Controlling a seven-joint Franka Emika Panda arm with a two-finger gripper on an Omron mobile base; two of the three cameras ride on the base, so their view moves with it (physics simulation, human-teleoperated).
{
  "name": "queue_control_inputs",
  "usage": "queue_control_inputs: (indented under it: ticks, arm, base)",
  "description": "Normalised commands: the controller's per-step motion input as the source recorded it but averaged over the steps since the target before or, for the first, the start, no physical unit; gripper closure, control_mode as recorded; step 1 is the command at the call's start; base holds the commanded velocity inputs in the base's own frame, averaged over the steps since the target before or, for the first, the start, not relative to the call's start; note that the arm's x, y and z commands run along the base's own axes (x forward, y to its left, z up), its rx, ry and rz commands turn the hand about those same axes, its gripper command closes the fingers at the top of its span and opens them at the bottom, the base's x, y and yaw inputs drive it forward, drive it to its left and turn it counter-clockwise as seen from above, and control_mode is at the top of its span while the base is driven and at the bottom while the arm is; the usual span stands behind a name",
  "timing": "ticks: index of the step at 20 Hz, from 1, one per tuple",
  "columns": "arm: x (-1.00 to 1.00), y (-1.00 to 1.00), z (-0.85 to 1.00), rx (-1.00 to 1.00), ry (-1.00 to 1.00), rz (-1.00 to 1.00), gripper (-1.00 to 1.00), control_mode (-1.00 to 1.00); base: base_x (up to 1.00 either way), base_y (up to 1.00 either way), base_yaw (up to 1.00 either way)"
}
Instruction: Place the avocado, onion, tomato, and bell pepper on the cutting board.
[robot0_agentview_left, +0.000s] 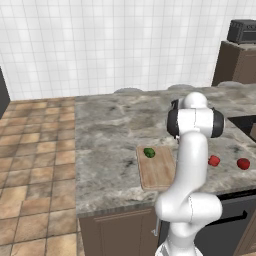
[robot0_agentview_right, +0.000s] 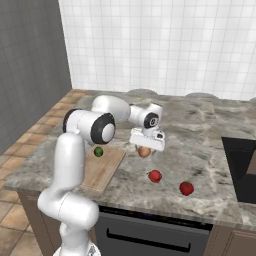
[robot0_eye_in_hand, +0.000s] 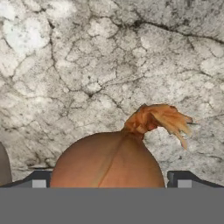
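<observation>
We see the gripper (robot0_agentview_right: 145, 148) spread wide, its fingertips (robot0_eye_in_hand: 38, 180) either side of the onion (robot0_agentview_right: 144, 152) on the counter (robot0_agentview_right: 200, 145) (not clamped on it). The avocado (robot0_agentview_right: 98, 151) lies on the cutting board (robot0_agentview_right: 102, 167) to the left; the tomato (robot0_agentview_right: 155, 175) and bell pepper (robot0_agentview_right: 186, 188) sit nearer, right of the board.

White tiled wall (robot0_agentview_left: 100, 45) rises at the far side behind the grey marbled table (robot0_agentview_left: 110, 145); terracotta floor tiles (robot0_agentview_left: 35, 160) lie left, dark cabinets (robot0_agentview_left: 120, 232) beneath.

Kitchen, grey stone counter (robot0_agentview_left: 110, 145), white tiled wall (robot0_agentview_left: 115, 45), wooden cabinets (robot0_agentview_left: 117, 230), terracotta floor (robot0_agentview_left: 35, 165)
</observation>
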Motion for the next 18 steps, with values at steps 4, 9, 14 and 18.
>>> queue_control_inputs:
  ticks: [4,9,14,18]
  arm:
    - [-0.18,0.14,-0.27,0.00,0.06,0.00,-1.00,-1.00]
    - [-0.28,0.17,-0.10,0.00,0.01,0.00,1.00,-1.00]
    - [-0.44,0.19,0.54,0.00,-0.09,0.00,1.00,-1.00]
    - [-0.48,0.52,0.90,0.00,-0.10,0.00,1.00,-1.00]
  base:
    - [0.00,0.00,0.00]
    - [0.00,0.00,0.00]
    - [0.00,0.00,0.00]
    - [0.00,0.00,0.00]
